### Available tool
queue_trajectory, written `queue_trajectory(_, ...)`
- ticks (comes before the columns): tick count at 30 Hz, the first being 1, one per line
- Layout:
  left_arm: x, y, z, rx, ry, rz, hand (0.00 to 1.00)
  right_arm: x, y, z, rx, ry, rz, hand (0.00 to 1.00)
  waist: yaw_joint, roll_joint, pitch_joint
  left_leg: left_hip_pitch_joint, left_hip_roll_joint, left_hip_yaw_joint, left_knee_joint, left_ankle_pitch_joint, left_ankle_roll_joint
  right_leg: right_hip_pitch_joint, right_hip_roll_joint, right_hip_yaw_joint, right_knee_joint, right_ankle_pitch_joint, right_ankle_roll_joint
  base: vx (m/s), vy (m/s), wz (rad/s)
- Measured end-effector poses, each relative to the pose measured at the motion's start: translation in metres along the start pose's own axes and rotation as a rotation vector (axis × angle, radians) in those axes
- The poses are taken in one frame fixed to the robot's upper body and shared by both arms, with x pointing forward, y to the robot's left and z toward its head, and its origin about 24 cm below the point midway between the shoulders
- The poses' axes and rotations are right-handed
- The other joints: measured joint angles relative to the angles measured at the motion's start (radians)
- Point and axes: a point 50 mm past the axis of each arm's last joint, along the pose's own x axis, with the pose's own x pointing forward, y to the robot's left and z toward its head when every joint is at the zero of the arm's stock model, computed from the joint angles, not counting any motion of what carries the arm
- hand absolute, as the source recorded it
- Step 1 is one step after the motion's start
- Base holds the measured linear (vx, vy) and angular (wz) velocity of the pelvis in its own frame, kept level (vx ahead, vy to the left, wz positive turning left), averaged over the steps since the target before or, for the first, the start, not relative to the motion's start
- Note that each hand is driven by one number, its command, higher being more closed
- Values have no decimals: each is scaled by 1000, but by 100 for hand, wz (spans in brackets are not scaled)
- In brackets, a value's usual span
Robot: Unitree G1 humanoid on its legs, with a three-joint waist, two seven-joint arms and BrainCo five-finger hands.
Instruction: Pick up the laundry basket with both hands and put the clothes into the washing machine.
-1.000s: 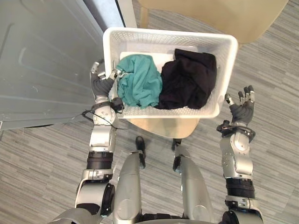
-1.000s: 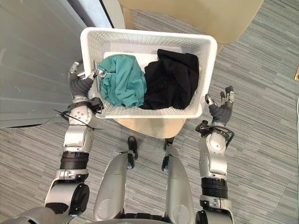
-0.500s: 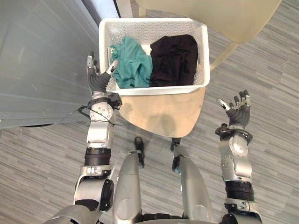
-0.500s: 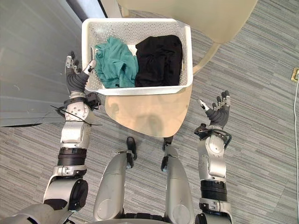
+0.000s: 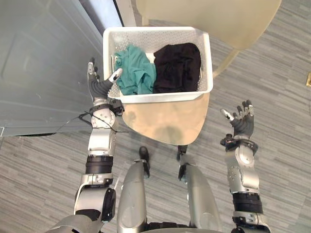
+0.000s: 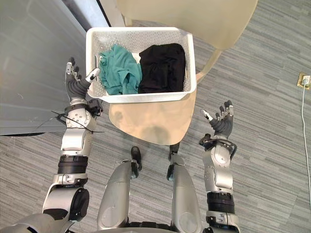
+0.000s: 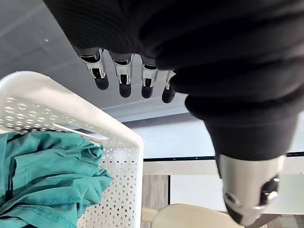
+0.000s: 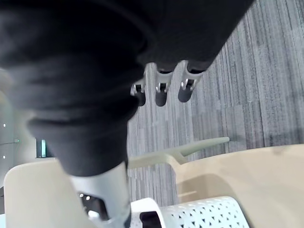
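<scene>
We see the white laundry basket (image 5: 160,97) resting on the beige seat of a chair (image 5: 165,125), pushed toward the chair's backrest (image 5: 209,17). Neither hand holds it. Two pieces of clothing lie inside. A teal garment (image 5: 136,74) is bunched in the half nearer our left arm, and a black garment (image 5: 177,68) fills the other half, the two touching along the middle.

Our left hand (image 5: 99,88) is raised just beside the basket's left wall, its fingers (image 7: 124,81) straight and spread, closing on nothing. From the head, the thumb tip overlaps the edge of that wall, and we cannot tell whether it touches. In the left wrist view, the fingers stand clear of the basket's rounded corner, with the teal cloth below them.

Our right hand (image 5: 241,124) is held palm inward with its fingers (image 8: 161,95) relaxed and apart, empty. It is over the floor, well apart from the basket's right wall and to the right of the seat's front edge. In the right wrist view, a corner of the basket and the chair seat lie past it.

A large grey panel (image 5: 43,63) stands along our left side, near the left hand. Grey striped flooring (image 5: 272,73) runs under the chair, and a floor socket (image 6: 303,80) sits far to the right.
</scene>
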Motion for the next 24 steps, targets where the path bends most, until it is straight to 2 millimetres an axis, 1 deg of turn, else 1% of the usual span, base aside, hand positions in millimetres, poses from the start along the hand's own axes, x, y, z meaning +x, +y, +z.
queue_trajectory(1,-2,2,-3,5,9,2,0,-2,-1,-3,-4,10,4,0,0,0,0,5,1,2,-1,-1,-2,4,1,0,0,-1,-1,-5,-23,-4)
queue_trajectory(3,-16,12,-22,32,63,-1,0,-12,-5,-16,-23,66,6,0,1,-5,-3,29,3,12,-13,-1,-2,17,4,7,0,-4,-3,16,-22,-9)
queue_trajectory(4,-22,16,-28,41,81,1,0,-15,-7,-20,-27,85,6,0,1,-5,-4,37,5,18,-13,-1,-1,23,5,8,1,-5,-3,40,-15,-14)
queue_trajectory(6,-48,27,-53,83,166,-13,0,-29,-22,-42,-63,188,-8,0,2,-6,-4,94,12,31,-18,-7,-7,67,12,14,9,-22,-6,62,-3,-12)
queue_trajectory(7,-55,30,-59,96,191,-20,0,-33,-26,-48,-74,219,-11,0,2,-6,-6,111,13,34,-21,-9,-7,79,12,14,18,-30,-2,74,5,-11)
queue_trajectory(8,-71,38,-71,116,237,-29,0,-43,-36,-61,-111,282,-17,0,2,-15,-23,147,13,48,-33,-16,-11,92,11,23,41,-51,-3,79,6,-18)
queue_trajectory(9,-88,48,-86,137,302,-36,0,-55,-47,-76,-163,355,-29,0,4,-20,-56,182,11,61,-45,-22,-12,106,14,36,57,-68,-1,87,5,-23)
queue_trajectory(10,-98,52,-93,148,336,-42,0,-62,-54,-84,-201,392,-36,0,4,-18,-73,198,11,67,-52,-24,-11,117,14,41,58,-72,1,105,5,-29)
queue_trajectory(11,-115,61,-104,162,395,-47,0,-75,-66,-98,-271,469,-51,0,4,-19,-105,232,11,80,-66,-28,-11,136,19,54,57,-80,4,111,13,-25)
queue_trajectory(12,-122,64,-109,167,421,-53,0,-82,-72,-105,-306,508,-58,0,4,-19,-117,249,10,88,-74,-29,-12,146,20,62,56,-82,5,110,18,-32)
queue_trajectory(14,-148,69,-122,153,495,-76,0,-112,-96,-131,-387,681,-89,0,2,-14,-160,288,11,102,-82,-38,-11,173,21,66,65,-97,10,59,9,-17)
queue_trajectory(15,-155,68,-124,138,513,-92,0,-126,-100,-141,-379,751,-100,0,4,-13,-167,296,16,98,-83,-39,-9,177,21,69,93,-114,18,-7,-68,12)
queue_trajectory(16,-165,62,-129,115,543,-119,0,-146,-103,-155,-364,846,-109,0,1,-14,-174,326,19,86,-81,-39,-8,151,2,69,301,-207,13,16,-97,22)
queue_trajectory(17,-169,62,-130,111,555,-120,0,-157,-105,-161,-359,890,-109,0,3,-14,-177,340,18,75,-80,-39,-8,146,-13,72,402,-244,15,15,-122,31)
queue_trajectory(18,-173,62,-131,106,567,-121,0,-158,-107,-162,-351,897,-114,0,5,-19,-184,348,12,67,-78,-39,-9,146,-29,89,488,-269,26,52,-191,54)
queue_trajectory(19,-183,61,-135,85,596,-126,0,-169,-112,-167,-350,946,-119,0,4,-31,-224,337,5,33,-57,-36,-14,160,-50,177,638,-311,83,25,-225,67)
queue_trajectory(20,-186,60,-135,75,602,-121,0,-172,-112,-170,-348,962,-119,0,3,-36,-236,328,0,10,-46,-33,-18,175,-53,214,676,-325,103,3,-347,112)
queue_trajectory(21,-191,58,-138,62,617,-118,0,-178,-109,-173,-351,984,-102,0,4,-40,-261,298,-4,-37,-22,-24,-33,212,-45,279,689,-375,153,-18,-299,98)
queue_trajectory(22,-192,56,-141,53,629,-116,0,-179,-109,-174,-355,989,-93,0,8,-46,-271,284,-6,-59,-12,-18,-42,227,-30,299,676,-399,164,-40,-319,115)
queue_trajectory(23,-199,55,-148,37,675,-109,0,-179,-106,-176,-375,1005,-59,0,21,-35,-287,268,2,-107,-17,2,-72,262,9,322,633,-440,154,-84,-392,78)
queue_trajectory(24,-208,53,-155,23,720,-119,0,-175,-104,-177,-402,1008,-27,0,39,-18,-306,264,24,-130,-55,40,-94,301,43,329,553,-477,132,-108,-380,60)
